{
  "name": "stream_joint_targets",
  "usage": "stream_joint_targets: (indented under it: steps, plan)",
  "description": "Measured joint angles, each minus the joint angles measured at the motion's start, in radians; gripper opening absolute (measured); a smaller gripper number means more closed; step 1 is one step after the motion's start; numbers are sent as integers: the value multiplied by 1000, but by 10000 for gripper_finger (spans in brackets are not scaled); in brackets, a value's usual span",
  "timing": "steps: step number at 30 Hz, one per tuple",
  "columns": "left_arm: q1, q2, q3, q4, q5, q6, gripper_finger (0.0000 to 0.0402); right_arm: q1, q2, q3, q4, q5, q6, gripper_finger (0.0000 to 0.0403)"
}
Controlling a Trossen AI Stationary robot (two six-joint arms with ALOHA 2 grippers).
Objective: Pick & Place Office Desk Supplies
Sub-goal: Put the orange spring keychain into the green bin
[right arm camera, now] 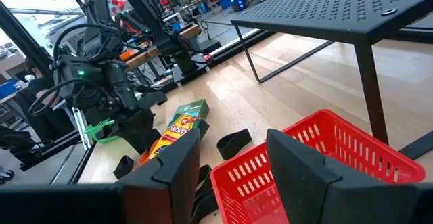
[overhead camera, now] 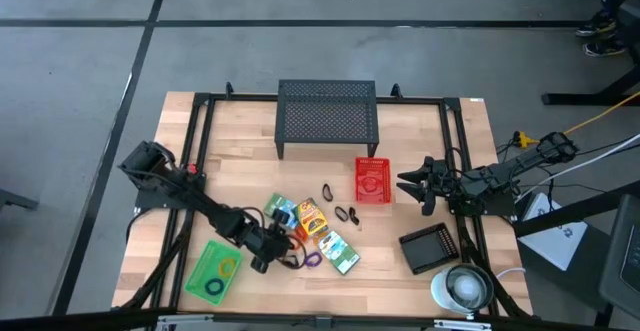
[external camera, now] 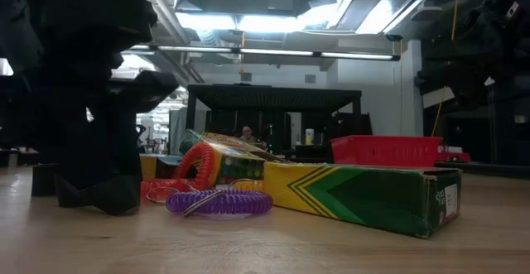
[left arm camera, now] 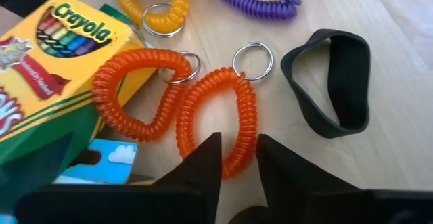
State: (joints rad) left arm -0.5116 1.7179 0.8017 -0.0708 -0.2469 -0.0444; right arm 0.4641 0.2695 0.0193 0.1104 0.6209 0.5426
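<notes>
I'm closing the left gripper (left arm camera: 237, 153) on an orange coil loop (left arm camera: 220, 119) — jaws nearly shut, loop's end between them. I'm risking a snag — its twin (left arm camera: 139, 92) is touching. Right gripper (right arm camera: 226, 166) is hovering spread just beside the red basket (right arm camera: 318, 163).

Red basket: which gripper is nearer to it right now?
Right. The right gripper hovers just beside the red basket, while the left gripper is down among the coil loops, across the table.
</notes>
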Motion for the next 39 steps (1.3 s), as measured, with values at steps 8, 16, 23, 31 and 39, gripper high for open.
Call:
stream_joint_targets:
  steps: [8, 16, 23, 31, 39]
  plan:
    - [26, -10, -2, -4, 85, -12, 12, 0, 0, 0, 0, 0, 0, 172]
    - [11, -191, 64, -199, 77, -36, 6, 0, 0, 0, -1, 0, 3, 172]
    - [-92, -421, 102, -433, 73, -231, 6, 0, 0, 0, -8, 0, 1, 172]
    - [-313, -500, 97, -772, 88, -710, 5, 0, 0, 0, -15, 0, 0, 172]
    - [-540, -490, 70, -759, 34, -1073, 5, 0, 6, 0, -16, 0, 0, 172]
